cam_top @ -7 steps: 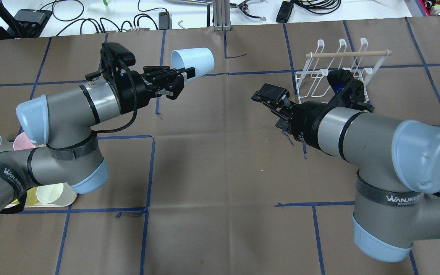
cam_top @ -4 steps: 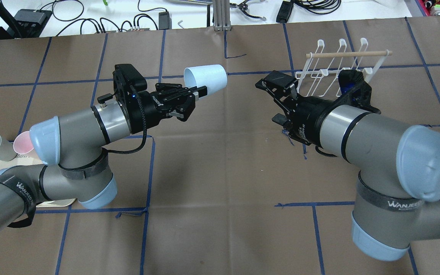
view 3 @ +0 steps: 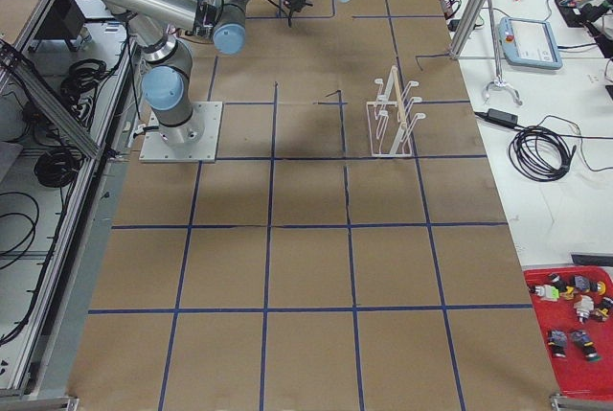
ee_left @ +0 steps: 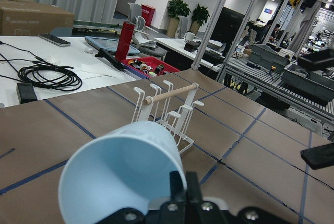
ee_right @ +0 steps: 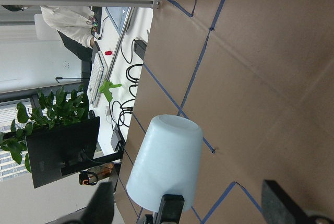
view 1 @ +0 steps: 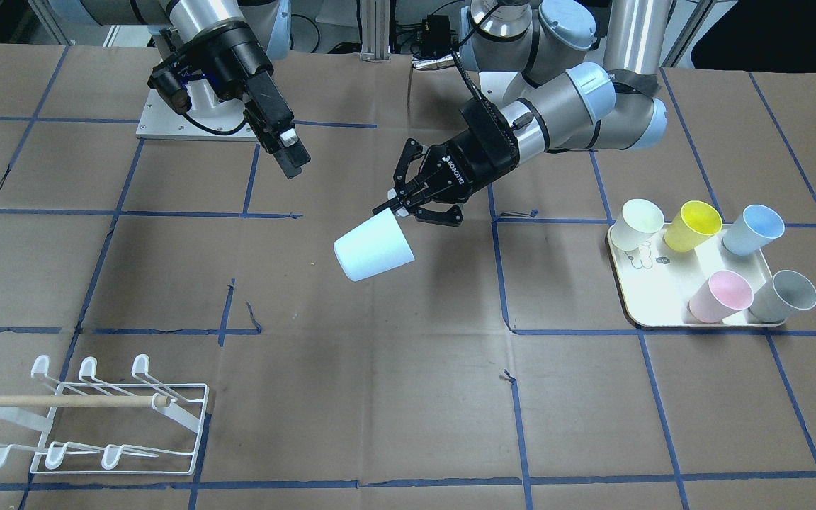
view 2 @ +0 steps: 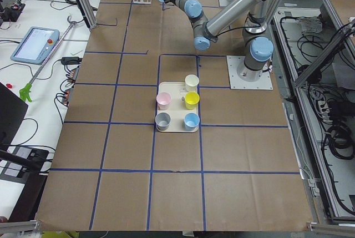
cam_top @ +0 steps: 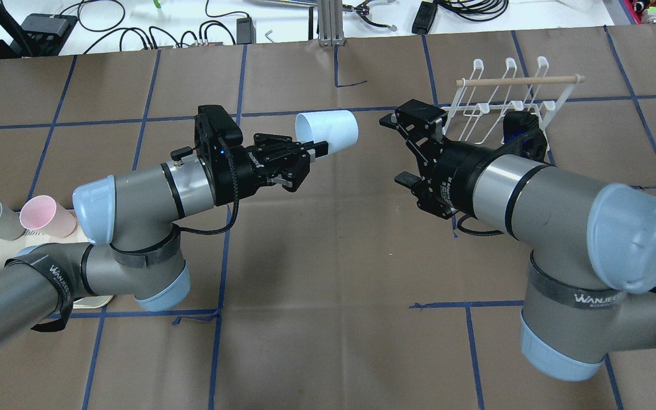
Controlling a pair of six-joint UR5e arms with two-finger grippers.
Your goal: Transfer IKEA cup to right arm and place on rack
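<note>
The pale blue plastic cup (cam_top: 328,132) is up in the air over the middle of the brown paper counter (cam_top: 328,256). It sits at the tip of the left gripper (cam_top: 318,149), which pinches its rim tight. The cup lies on its side, long way across the counter. Its closed bottom points at the right gripper (cam_top: 394,149), which is spread wide and not touching it.

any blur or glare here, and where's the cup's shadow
Front-facing view: the pale blue cup throws a soft shadow on the paper to its right. Right wrist view: the right pincer's fingers are dark, blurred. Overhead view: sharp, little glare.
</note>
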